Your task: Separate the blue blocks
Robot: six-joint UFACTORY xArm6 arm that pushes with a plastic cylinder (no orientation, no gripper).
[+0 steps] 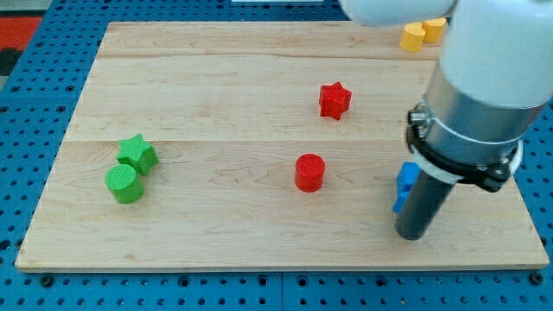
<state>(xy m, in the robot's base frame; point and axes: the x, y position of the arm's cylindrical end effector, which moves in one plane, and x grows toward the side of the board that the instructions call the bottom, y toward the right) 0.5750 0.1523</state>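
Note:
Blue blocks (405, 183) show at the view's right, mostly hidden behind the rod; only a blue edge is visible, so their shapes and number cannot be made out. My tip (411, 235) rests on the board just below and right of that blue edge, touching or nearly touching it. The arm's grey body (479, 95) covers the area to the right of the blue blocks.
A red star (333, 99) and a red cylinder (309, 172) lie mid-board. A green star (137, 153) touches a green cylinder (125, 184) at the left. Two yellow blocks (422, 33) sit at the top right edge. The wooden board (216, 86) lies on blue pegboard.

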